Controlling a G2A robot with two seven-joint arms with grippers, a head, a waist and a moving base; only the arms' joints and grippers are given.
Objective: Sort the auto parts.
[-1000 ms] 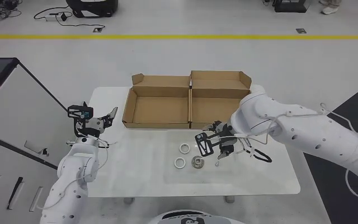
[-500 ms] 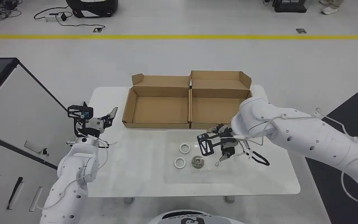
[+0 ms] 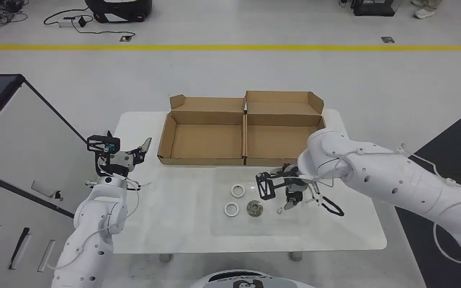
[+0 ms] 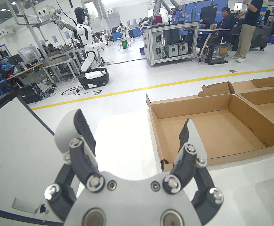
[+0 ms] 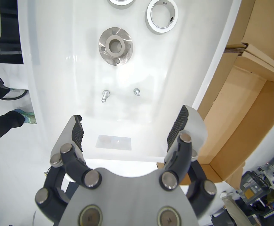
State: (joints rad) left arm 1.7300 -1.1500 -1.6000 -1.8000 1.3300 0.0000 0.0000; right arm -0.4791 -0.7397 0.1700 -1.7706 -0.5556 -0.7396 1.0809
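Just ahead of the right gripper [image 5: 130, 116] [image 3: 263, 186], held low over the white table [image 3: 180, 216] with jaws spread wide and nothing between them: two small bolts, one [image 5: 105, 95] lying on its side, the other [image 5: 137, 92] near it but not touching. Farther out along the same line, a grey metal flange [image 5: 125, 56] flat on the table, and beyond that two pale rings, one [image 5: 162, 31] nearer the fingers than the other [image 5: 121, 1], both well apart from the bolts. Off to one side of the fingers, close by, the nearer cardboard box [image 5: 246, 102], open-topped; set against its far wall, a second box [image 3: 202, 140]. Well away from all the parts, past the table's other end, the left gripper [image 4: 133, 122], likewise unclenched and holding nothing, pointing level out past the table's far edge, with that second box off to its right. Judged as an early step: all five parts out on the table, none sorted, right gripper poised for a first pick, most likely a bolt, being closest to the fingertips. Next move probably calls for coming down squarely over one bolt, setting the pads across its shank and closing fully, given the risk of so small and round a thing rolling or slipping out. After that, a lift and a short carry to the box alongside. No telling which box suits which part.
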